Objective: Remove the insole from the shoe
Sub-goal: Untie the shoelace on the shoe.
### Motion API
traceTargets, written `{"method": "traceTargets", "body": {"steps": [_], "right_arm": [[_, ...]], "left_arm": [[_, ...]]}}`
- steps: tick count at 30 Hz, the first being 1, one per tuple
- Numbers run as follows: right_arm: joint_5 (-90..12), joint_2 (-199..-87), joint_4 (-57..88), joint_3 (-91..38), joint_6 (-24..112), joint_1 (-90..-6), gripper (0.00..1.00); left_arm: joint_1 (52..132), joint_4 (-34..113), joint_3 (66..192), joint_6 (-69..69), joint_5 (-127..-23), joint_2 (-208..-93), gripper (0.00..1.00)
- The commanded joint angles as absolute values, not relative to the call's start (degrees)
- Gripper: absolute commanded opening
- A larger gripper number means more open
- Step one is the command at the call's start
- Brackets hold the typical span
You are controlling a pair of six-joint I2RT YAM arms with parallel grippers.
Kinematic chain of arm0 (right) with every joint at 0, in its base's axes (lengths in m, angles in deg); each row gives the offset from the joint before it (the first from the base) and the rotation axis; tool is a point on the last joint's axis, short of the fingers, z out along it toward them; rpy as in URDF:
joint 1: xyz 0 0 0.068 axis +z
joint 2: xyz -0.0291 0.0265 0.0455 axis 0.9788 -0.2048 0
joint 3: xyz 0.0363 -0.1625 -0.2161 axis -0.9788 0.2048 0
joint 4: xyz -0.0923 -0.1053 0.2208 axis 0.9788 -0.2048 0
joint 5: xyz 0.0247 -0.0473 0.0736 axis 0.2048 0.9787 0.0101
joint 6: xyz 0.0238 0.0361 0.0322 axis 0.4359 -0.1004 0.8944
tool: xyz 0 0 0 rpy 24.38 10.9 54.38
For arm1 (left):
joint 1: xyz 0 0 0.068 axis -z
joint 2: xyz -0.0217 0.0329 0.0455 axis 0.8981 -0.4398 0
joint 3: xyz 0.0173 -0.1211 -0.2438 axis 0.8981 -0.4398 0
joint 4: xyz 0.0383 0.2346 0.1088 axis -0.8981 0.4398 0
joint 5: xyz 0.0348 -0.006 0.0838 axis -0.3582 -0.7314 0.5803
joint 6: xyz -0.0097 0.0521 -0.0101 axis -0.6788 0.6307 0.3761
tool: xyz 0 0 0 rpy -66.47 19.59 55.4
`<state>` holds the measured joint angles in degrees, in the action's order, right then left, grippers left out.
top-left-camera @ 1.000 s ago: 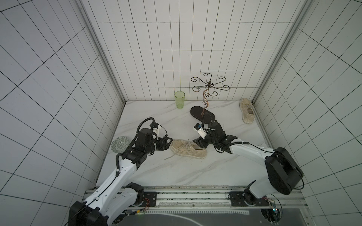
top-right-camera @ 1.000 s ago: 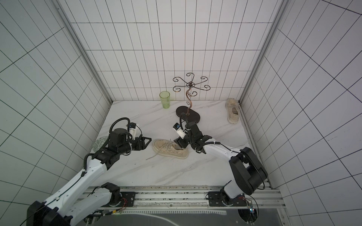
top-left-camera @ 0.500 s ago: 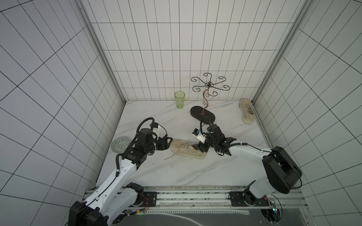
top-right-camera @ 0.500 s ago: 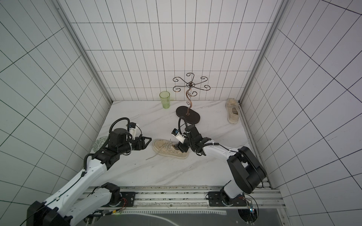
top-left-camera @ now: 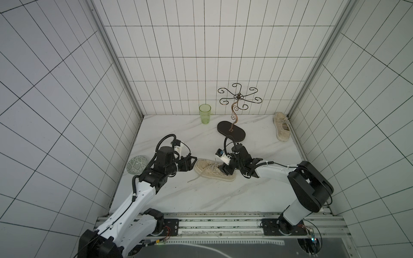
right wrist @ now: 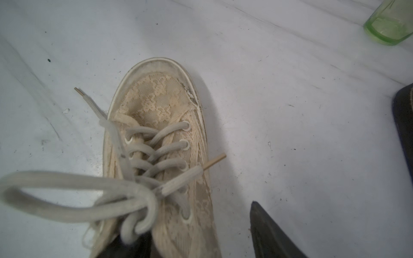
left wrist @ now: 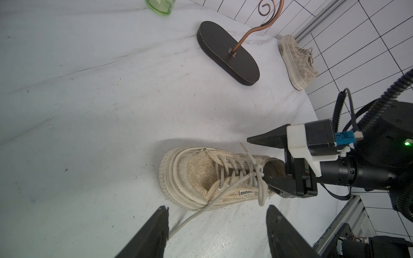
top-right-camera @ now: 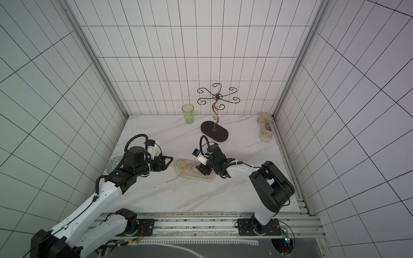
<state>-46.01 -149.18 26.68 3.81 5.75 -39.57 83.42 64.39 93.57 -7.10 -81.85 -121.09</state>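
Shoe (top-left-camera: 212, 173): beige lace-up sneaker, upright on its sole near the middle of the marble table (top-left-camera: 201, 201), toe toward the left arm, heel toward the right arm; visible in both top views. Laces loosely tied, one end trailing onto the table toward the front. Insole not told apart from the dark inside of the heel opening in the left wrist view.

Right gripper (left wrist: 257, 158): jaws apart, straddling the shoe's back-wall side at the opening. One finger (left wrist: 279, 185) down inside beneath the laces, second finger (left wrist: 266, 139) outside above the table. Nothing clamped; contact with the fabric not clear.

Left gripper (top-left-camera: 192, 163): jaws apart, held well above the table short of the toe cap, not touching it, holding nothing.

Background, well apart from the shoe: green cup (top-left-camera: 205, 114) by the back wall, curled wire stand (top-left-camera: 231, 134) on a dark oval base, second sneaker (top-left-camera: 282, 129) against the right wall.
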Motion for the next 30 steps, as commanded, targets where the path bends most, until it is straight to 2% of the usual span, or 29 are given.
{"method": "traceTargets", "body": {"steps": [1, 7, 14, 23, 27, 30], "right_arm": [[-48.86, -147.51, 32.78, 4.94, 7.93, -38.81, 0.68], [-49.89, -146.61, 41.79, 7.6, 11.78, -38.98, 0.68], [-51.49, -150.63, 43.36, 6.83, 13.56, -38.84, 0.68], [-49.74, -140.37, 36.15, 8.83, 15.07, -39.58, 0.65], [-57.76, -141.27, 30.11, 2.78, 24.85, -45.14, 0.61], [-62.42, -144.41, 22.33, -4.03, 28.24, -45.67, 0.61]], "left_arm": [[83.64, 63.91, 92.89, -7.64, -82.14, -119.95, 0.68], [83.6, 63.84, 92.75, -7.95, -82.33, -119.98, 0.68], [83.61, 64.19, 92.63, -8.27, -82.32, -119.16, 0.68], [84.03, 62.92, 92.16, -7.9, -84.48, -121.44, 0.69], [85.17, 62.71, 92.96, -7.9, -84.33, -123.01, 0.68], [85.36, 61.87, 92.91, -8.09, -83.71, -123.02, 0.68]]}}
